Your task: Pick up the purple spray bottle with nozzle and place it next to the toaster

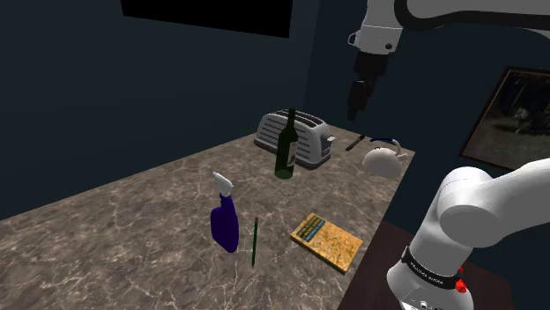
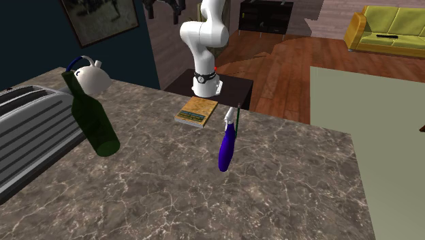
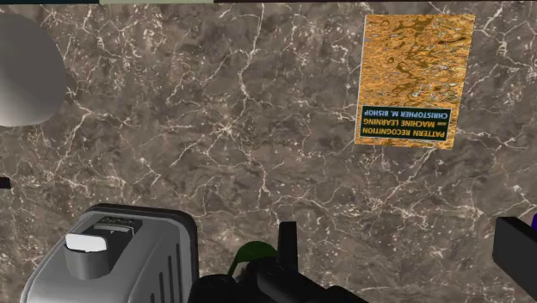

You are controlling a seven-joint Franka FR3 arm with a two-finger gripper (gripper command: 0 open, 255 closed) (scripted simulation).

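Note:
The purple spray bottle [image 1: 226, 222] with a white nozzle stands upright on the marble counter [image 1: 132, 238], toward the shoulder view's lower left. In the second exterior view the spray bottle [image 2: 226, 146] stands mid-counter. The silver toaster [image 1: 296, 137] sits at the counter's far end, well apart from the bottle. My black gripper [image 1: 357, 99] hangs high above the counter between the toaster and a white teapot, open and empty. In the wrist view the toaster [image 3: 120, 258] lies below the hand, and a dark purple shape [image 3: 518, 245] shows at the edge.
A dark green glass bottle [image 1: 285, 146] stands right in front of the toaster. The white teapot [image 1: 382, 159] sits near the counter's edge. An orange book [image 1: 327, 241] and a thin green stick [image 1: 254, 243] lie close to the spray bottle.

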